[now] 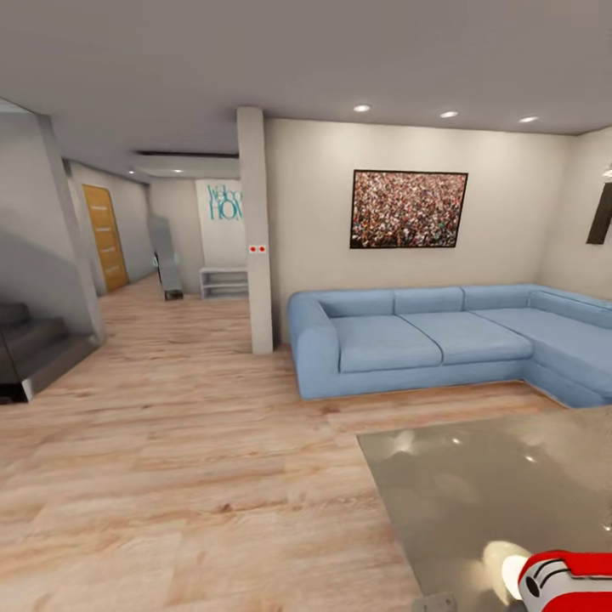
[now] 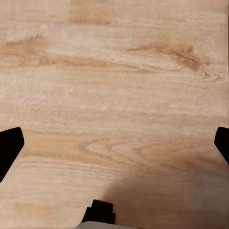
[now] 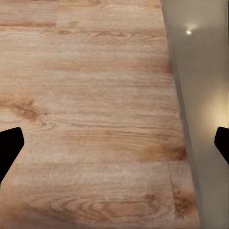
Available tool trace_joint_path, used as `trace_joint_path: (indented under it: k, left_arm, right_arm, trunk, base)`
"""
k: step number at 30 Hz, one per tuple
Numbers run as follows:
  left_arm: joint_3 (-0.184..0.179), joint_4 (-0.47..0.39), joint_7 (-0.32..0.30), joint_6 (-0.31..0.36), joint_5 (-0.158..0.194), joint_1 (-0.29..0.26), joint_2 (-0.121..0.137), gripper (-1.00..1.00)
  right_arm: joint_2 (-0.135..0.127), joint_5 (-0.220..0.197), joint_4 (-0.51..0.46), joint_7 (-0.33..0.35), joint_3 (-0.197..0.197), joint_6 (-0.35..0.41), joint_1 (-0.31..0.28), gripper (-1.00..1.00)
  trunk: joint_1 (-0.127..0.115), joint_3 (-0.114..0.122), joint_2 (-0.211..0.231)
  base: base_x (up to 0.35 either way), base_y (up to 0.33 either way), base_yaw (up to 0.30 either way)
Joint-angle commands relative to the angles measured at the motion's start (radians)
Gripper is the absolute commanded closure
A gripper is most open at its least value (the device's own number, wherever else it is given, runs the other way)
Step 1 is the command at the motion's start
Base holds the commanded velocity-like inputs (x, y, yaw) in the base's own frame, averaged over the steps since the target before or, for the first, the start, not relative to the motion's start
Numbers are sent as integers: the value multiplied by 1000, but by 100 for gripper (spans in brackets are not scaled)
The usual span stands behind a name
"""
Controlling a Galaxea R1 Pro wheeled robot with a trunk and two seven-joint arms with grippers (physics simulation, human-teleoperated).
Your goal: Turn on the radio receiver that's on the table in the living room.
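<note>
Left claw (image 2: 114, 143) spread wide, holding nothing, hanging over bare wood floor (image 2: 114, 71). Right claw (image 3: 114, 143) also spread wide and empty, above the floor just beside the edge of the desk (image 3: 205, 95). One radio receiver (image 1: 565, 580), red with white trim, lying on the glossy grey desk (image 1: 476, 484) at its near corner, partly cut by the picture edge. One blue sofa (image 1: 442, 336) behind the desk, one framed picture (image 1: 409, 209) on the wall, one pillar (image 1: 254, 229), stairs (image 1: 34, 344) at far left.

The radio receiver (image 1: 568, 580) sits on the table (image 1: 476, 484), the sofa (image 1: 442, 340) behind it.
</note>
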Motion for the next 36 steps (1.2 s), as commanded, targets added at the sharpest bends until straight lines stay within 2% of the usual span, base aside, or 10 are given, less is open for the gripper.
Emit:
trace_joint_path:
  k: [1,27,36]
  left_arm:
    - [0,0,0,0,0,0,0,-100]
    - [-1,0,-1,-1,0,0,-2,-100]
    - [-3,0,-1,0,0,0,-2,-100]
  right_arm:
    - [0,0,0,0,0,0,0,-100]
    - [0,0,0,0,-1,0,0,-100]
    - [0,0,0,0,0,0,0,-100]
  trunk:
    - [0,1,0]
    - [0,25,0]
    - [0,33,0]
  base:
    - [221,207,-240]
    - [221,206,-240]
    - [62,49,-241]
